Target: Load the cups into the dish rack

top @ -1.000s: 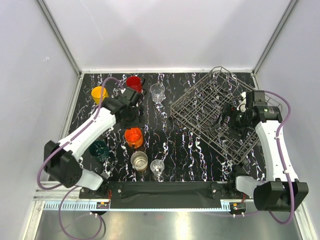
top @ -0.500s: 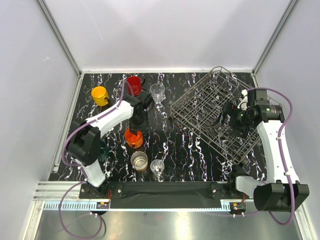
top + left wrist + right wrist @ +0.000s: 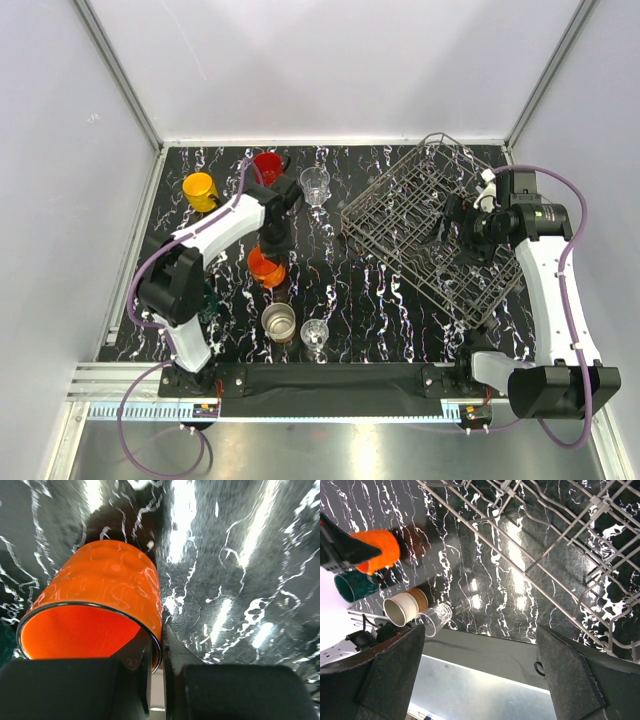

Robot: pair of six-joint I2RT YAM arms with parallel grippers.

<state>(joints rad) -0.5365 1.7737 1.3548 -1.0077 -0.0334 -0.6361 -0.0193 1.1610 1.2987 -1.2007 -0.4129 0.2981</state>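
Observation:
My left gripper (image 3: 159,656) is shut on the rim of the orange mug (image 3: 100,592), one finger inside the wall and one outside. From above, the orange mug (image 3: 265,268) sits tilted under the left gripper (image 3: 272,246) at the table's centre left. My right gripper (image 3: 450,238) hovers open and empty over the dish rack (image 3: 400,225), whose wires (image 3: 545,555) cross the upper right of its wrist view. The yellow mug (image 3: 199,188), red mug (image 3: 267,164) and a clear glass (image 3: 315,183) stand at the back. The teal cup (image 3: 205,300), brown-and-cream cup (image 3: 279,322) and another glass (image 3: 314,335) stand in front.
The dish rack stands slanted on the black marbled tabletop (image 3: 340,290), its far corner raised. White enclosure walls surround the table. A black bar (image 3: 330,378) runs along the near edge between the arm bases.
The left arm swung in, lowered onto the orange mug and its gripper shut on the rim, tipping the mug slightly. The right gripper drifted a little toward the back above the rack.

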